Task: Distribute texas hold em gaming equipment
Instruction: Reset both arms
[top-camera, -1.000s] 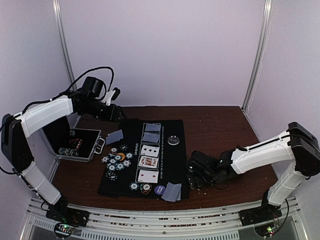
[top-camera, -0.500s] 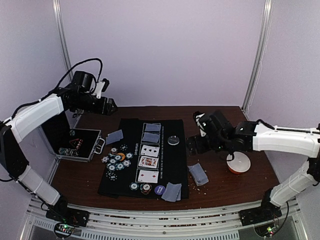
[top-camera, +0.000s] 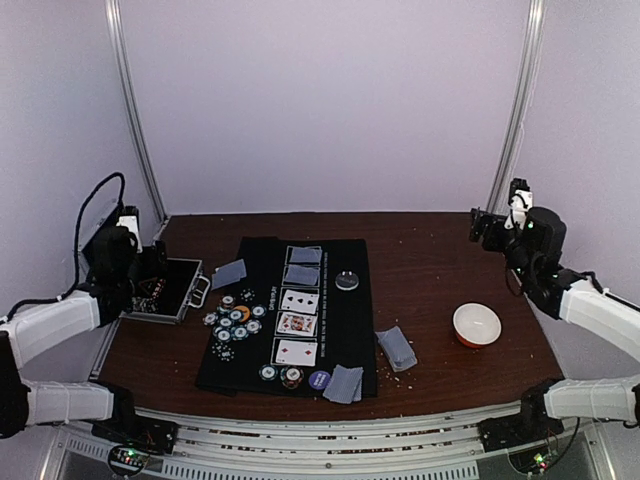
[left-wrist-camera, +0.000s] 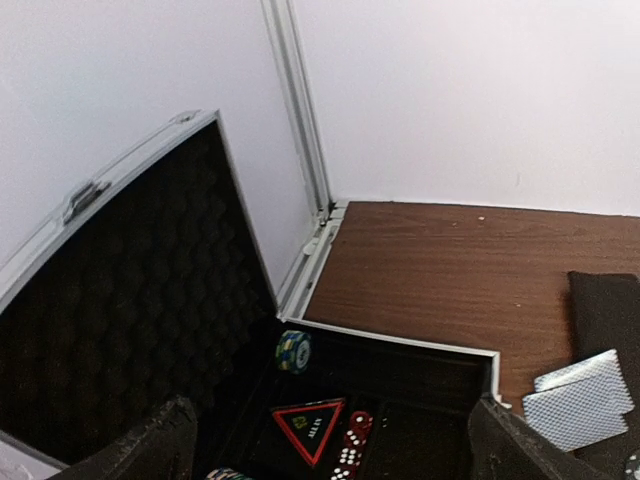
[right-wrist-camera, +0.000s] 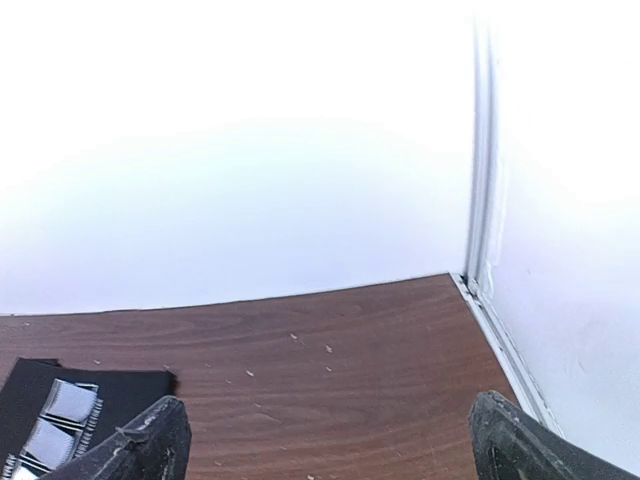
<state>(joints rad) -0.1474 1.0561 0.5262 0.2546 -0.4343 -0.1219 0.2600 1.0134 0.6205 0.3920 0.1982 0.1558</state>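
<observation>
1. This was a robotics lab test cell, not a home or a shop. Plain white panels (top-camera: 320, 100) closed in the back and both sides.
2. Bare aluminium posts (top-camera: 128, 110) framed the corners of the enclosure.
3. A left arm (top-camera: 50, 322) and a right arm (top-camera: 605, 312), both white and black, stood at the near edge of a brown wooden table (top-camera: 430, 250).
4. Their bases sat on slotted metal rails (top-camera: 320, 445).
5. A loose black cable (top-camera: 85, 215) looped above the left arm, and small circuit boards (top-camera: 128, 460) with green lights lay exposed.
</observation>
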